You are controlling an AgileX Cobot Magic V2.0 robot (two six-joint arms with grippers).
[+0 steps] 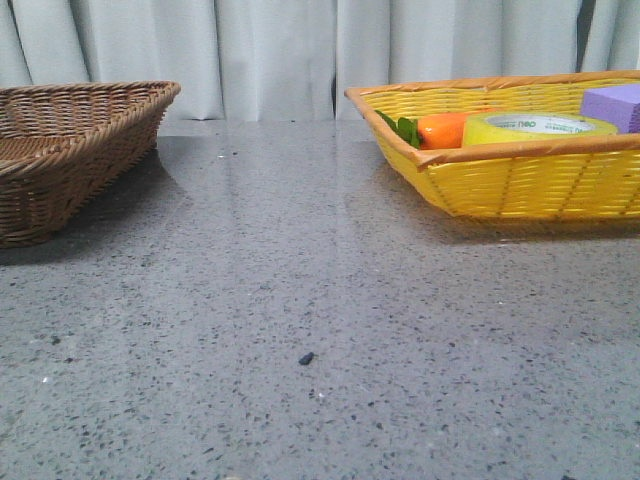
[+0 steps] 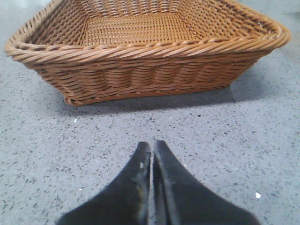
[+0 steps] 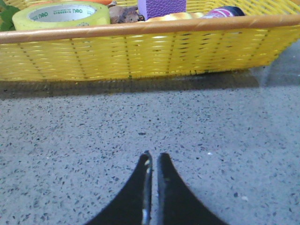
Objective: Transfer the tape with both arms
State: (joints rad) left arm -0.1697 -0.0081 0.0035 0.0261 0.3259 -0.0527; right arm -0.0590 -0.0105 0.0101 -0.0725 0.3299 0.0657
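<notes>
My left gripper [image 2: 151,149]: 2 black fingers pressed together, holding nothing, low over the table. My right gripper [image 3: 154,159]: 2 black fingers likewise closed, only a hairline slit between them, empty. Neither arm shows in the front view.

Surface: 1 grey speckled stone-look table [image 1: 300,300], glossy enough to reflect the baskets faintly; 1 small dark fleck [image 1: 306,357] near its middle, a few white crumbs beside my left fingers. Backdrop: pale pleated curtain [image 1: 270,50] across the whole rear.

Baskets, 2. 1 brown wicker basket [image 2: 140,70], ahead of my left gripper, at the table's left; its woven floor is visible and bare. 1 yellow woven basket [image 1: 520,180] with an orange-tan rim, ahead of my right gripper, at the table's right, cut off by the frame edge.

Contents of the yellow basket: 1 tape [image 3: 61,14], a yellow roll lying flat, white core with green lettering, its lower half hidden behind the rim; 1 orange item with green leaves [image 1: 440,130], partly hidden; 1 purple block [image 1: 612,103], cropped; 1 brownish lump [image 3: 123,14], too obscured to identify; 1 dark object with a pink band [image 3: 225,11], mostly hidden.
</notes>
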